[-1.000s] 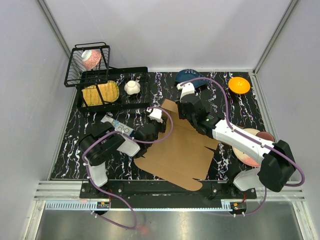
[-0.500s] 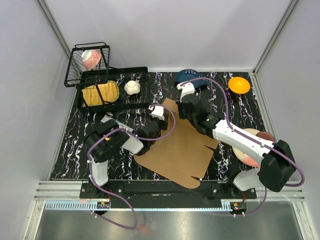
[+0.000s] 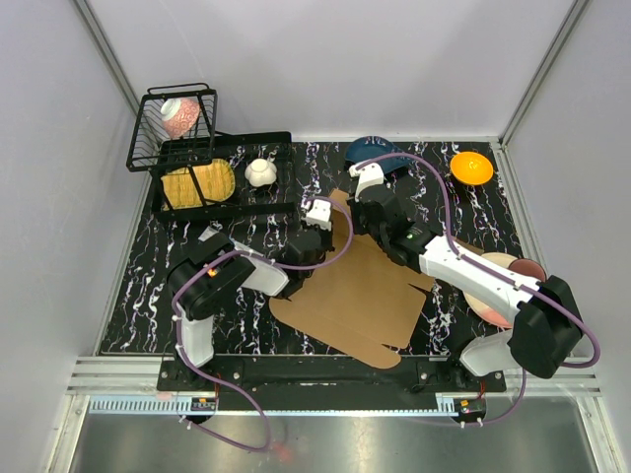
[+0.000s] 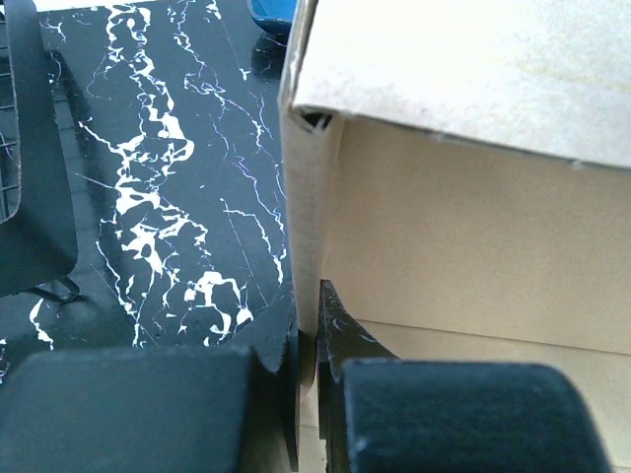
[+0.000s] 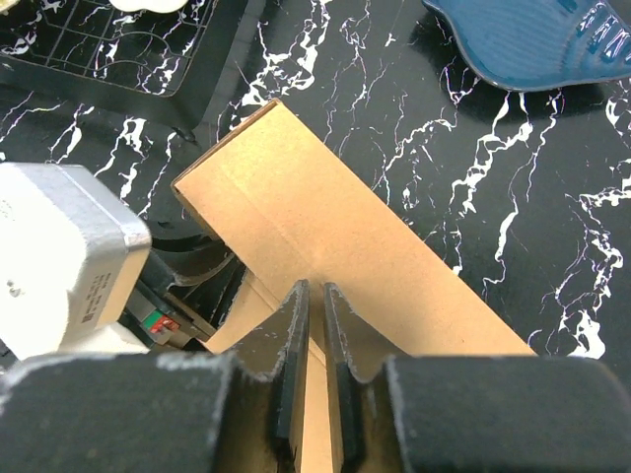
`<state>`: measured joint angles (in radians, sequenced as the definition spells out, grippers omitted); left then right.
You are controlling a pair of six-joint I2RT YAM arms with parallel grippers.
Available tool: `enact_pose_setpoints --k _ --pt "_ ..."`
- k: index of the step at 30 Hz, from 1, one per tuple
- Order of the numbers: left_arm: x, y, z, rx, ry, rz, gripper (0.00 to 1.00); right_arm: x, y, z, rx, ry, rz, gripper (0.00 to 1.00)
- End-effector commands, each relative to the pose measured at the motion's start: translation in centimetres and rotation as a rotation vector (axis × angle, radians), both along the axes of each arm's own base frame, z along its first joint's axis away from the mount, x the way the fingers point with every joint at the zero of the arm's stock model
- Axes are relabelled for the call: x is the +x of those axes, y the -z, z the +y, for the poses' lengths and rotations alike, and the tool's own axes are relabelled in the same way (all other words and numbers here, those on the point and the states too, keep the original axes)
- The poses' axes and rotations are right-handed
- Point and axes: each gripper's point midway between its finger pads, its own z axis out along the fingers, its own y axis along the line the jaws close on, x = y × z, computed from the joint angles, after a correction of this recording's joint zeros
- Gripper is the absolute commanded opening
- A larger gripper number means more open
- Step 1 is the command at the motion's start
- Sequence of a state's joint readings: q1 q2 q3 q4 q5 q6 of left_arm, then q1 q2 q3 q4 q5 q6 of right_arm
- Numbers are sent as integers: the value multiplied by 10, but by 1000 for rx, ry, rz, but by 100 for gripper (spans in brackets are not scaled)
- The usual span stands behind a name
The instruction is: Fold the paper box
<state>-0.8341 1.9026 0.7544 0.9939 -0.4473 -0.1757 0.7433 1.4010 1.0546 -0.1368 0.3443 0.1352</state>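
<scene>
The plain brown corrugated cardboard paper box sits in the middle of the black white-veined marble-look table, between the two arms. Most of it lies flat as an unfolded sheet. Only the far-left end is lifted, where a long narrow flap is folded up off the table.

The left gripper is clamped tight on the box. In its wrist view the two black fingers squeeze the edge of an upright cardboard panel, and another panel is bent over the top of it.

The right gripper comes in from the right side at that same raised end. Its fingers are nearly together with a thin bit of cardboard pinched between them, just below the long flap.

The two grippers are close together at that corner.

Other stuff around:
- a black wire basket in the far-left corner
- a small white round pot near it
- a dark blue dish just beyond the box's far end
- an orange bowl far right, well away from the box
</scene>
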Motion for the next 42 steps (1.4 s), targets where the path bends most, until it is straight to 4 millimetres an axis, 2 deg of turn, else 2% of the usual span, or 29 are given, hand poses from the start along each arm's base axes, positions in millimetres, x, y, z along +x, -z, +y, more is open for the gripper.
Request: enact_pose_setpoints --k 1,6,10,21,24,27,32,42 --pt "5 -10 -15 -34 -8 22 0 -12 24 5 -26 -58 76 17" --pt "3 -3 0 -42 -69 24 0 -16 35 7 -32 -70 101 17" --pt "-3 -9 7 -90 -67 -19 23 -17 41 7 -39 -72 113 16" --pt "-2 -35 2 -158 -14 -86 46 -15 39 8 -38 -74 111 16" --pt "4 -41 -2 -167 2 -86 48 -16 40 8 -40 -75 112 16" --pt "14 -38 -3 -199 2 -41 47 -16 38 8 -38 -75 109 16" --pt "20 -38 0 -272 -8 -7 44 -16 38 7 -41 -75 108 16" --pt "33 -37 -25 -275 49 55 40 -15 42 7 -49 -75 114 16"
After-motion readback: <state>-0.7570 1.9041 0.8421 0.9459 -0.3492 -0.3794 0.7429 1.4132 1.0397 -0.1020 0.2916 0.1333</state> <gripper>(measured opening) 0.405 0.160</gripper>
